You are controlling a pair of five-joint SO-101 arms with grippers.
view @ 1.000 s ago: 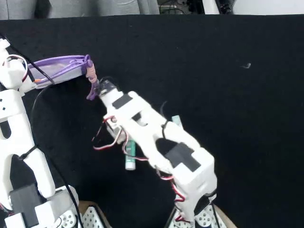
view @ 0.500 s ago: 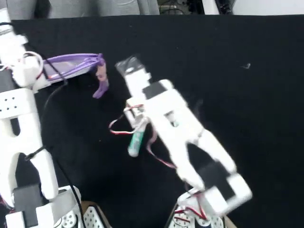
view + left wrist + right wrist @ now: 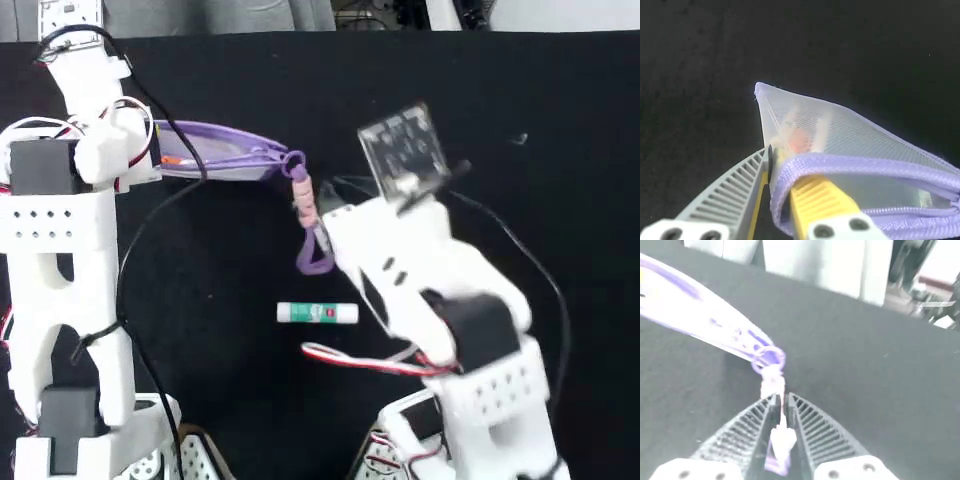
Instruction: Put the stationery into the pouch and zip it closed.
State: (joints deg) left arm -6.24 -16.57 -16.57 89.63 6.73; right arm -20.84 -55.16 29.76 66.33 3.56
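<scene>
While the left tool point(image 3: 771, 156) is clamped on one end of the mesh pouch point(image 3: 215, 160), holding it off the counter point(image 3: 560, 110) near its left edge, the right tool point(image 3: 782, 407) is pinched on the beaded zipper pull point(image 3: 772, 382) at the pouch's other end. I judge the pull should run straight along the zipper line against that anchor, not downward. A glue stick point(image 3: 317, 313) lies outside the pouch at mid-counter, so zipping fully shut looks premature.
</scene>
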